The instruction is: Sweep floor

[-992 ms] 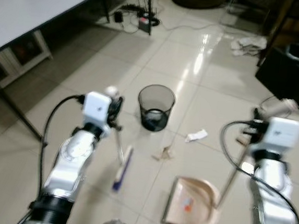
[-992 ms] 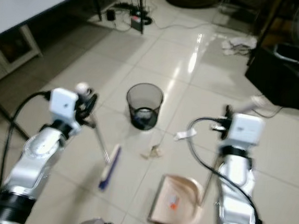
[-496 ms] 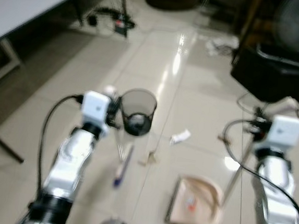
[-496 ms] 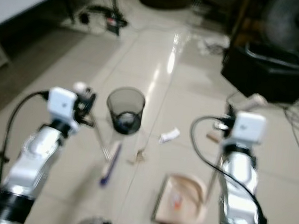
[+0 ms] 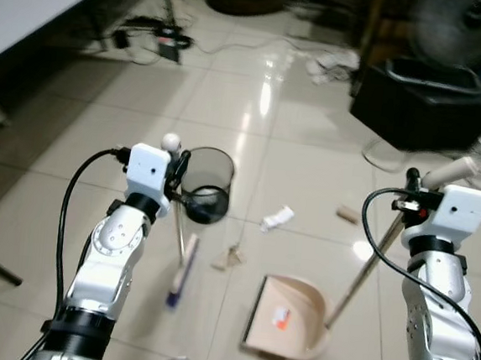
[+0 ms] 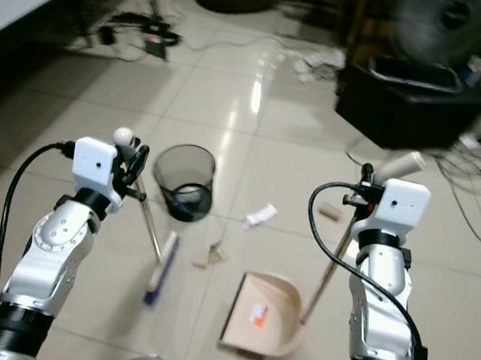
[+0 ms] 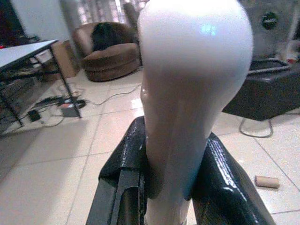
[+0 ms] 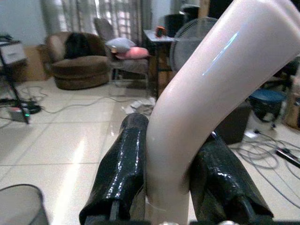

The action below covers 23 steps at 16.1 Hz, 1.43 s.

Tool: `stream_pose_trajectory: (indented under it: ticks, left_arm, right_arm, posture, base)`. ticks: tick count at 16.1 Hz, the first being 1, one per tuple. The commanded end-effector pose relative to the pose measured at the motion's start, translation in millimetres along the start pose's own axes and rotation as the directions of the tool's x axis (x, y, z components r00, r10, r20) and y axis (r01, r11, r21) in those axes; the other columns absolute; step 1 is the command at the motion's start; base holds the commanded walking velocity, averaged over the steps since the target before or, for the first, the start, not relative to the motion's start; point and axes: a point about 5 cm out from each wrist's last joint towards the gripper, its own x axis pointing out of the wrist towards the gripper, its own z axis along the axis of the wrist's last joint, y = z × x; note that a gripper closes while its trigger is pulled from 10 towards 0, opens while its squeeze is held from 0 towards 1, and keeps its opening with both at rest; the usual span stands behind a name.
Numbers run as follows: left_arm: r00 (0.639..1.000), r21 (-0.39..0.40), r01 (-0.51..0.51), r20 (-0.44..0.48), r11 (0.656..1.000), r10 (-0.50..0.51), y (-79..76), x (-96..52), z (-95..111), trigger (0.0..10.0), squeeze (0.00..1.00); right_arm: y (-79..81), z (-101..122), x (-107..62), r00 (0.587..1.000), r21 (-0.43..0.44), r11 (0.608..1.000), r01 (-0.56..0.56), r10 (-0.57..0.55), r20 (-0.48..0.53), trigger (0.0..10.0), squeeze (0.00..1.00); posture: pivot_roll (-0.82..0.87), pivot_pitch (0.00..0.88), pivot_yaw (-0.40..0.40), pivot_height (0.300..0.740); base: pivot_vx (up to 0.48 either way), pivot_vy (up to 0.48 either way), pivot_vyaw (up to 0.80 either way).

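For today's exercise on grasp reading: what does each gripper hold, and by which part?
The left gripper clamps the broom near its handle's rounded top end. The right gripper clamps the dustpan at the bent top of its long handle.

— How is the floor (image 5: 313,119) finished?
— Glossy pale tiles are seen, with light reflected. The bin (image 5: 206,177) is made of dark see-through mesh.
— And the tools?
— Smooth, shiny cream plastic is shown on the broom handle (image 7: 187,93) and dustpan handle (image 8: 206,89); the dustpan (image 5: 288,315) looks matt beige plastic. Glossy black fingers (image 8: 122,164) are noted.
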Motion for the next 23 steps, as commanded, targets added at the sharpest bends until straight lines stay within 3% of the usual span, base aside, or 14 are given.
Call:
stream_pose_trajectory:
  ticks: [1,5,8,12,18,23]
  left_arm:
    - [0.999,0.018,-0.029,0.037,0.999,0.028,8.4,0.0,8,10.0,0.00]
    - [0.999,0.013,-0.023,0.040,1.000,0.023,7.9,1.0,8,10.0,0.00]
    - [0.999,0.008,-0.018,0.047,1.000,0.018,7.2,1.3,9,10.0,0.00]
    - [0.999,0.010,-0.015,0.043,1.000,0.015,7.0,-0.4,8,10.0,0.00]
    - [0.999,0.023,-0.026,0.037,0.999,0.025,10.5,-1.0,7,10.0,0.00]
    - [1.000,0.043,-0.015,0.011,0.999,0.015,13.0,-10.0,1,10.0,0.00]
  right_arm:
    - [5.3,8,0.8,0.998,-0.002,0.999,-0.034,0.034,0.051,10.0,0.00]
    - [9.3,8,0.2,0.997,-0.001,0.999,-0.053,0.053,0.053,10.0,0.00]
    - [9.9,7,-0.6,0.998,0.072,0.996,-0.046,0.042,0.049,10.0,0.00]
    - [9.4,5,-1.2,0.998,0.080,0.996,-0.049,0.045,0.045,10.0,0.00]
    - [9.0,5,-1.9,0.998,0.065,0.996,-0.055,0.052,0.048,10.0,0.00]
    - [8.6,4,0.1,0.997,0.053,0.997,-0.061,0.059,0.048,10.0,0.00]
  posture:
    - [0.00,0.098,0.056,0.740]
    - [0.00,0.098,0.061,0.740]
    - [0.00,0.098,0.060,0.740]
    - [0.00,0.101,0.063,0.740]
    - [0.00,0.098,0.061,0.740]
    - [0.01,0.099,0.058,0.740]
  base:
    - [0.270,0.000,0.00]
    - [0.267,0.000,0.00]
    - [0.306,0.000,0.00]
    - [0.314,0.000,-0.47]
    - [0.313,0.000,0.00]
    - [0.310,0.000,0.00]
